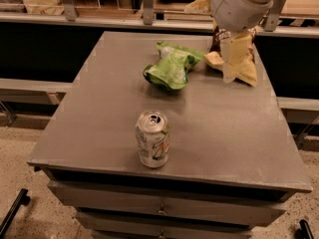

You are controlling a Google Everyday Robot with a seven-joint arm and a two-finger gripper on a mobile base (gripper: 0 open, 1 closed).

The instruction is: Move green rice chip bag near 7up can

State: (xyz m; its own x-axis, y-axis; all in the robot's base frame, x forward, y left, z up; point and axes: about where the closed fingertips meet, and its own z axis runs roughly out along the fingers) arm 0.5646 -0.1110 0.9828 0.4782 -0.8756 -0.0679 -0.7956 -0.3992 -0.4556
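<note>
the gripper (232,66) hangs over the far right part of the grey table (99,108), in front of the tan-and-brown chip bag (250,71) and to the right of the green rice chip bag (172,66); whether it is wide or narrow cannot be told, and it holds nothing that can be seen. the green rice chip bag lies crumpled on the far half of the table, near its middle. the 7up can (152,139) stands upright near the front edge, well apart from the bag.
</note>
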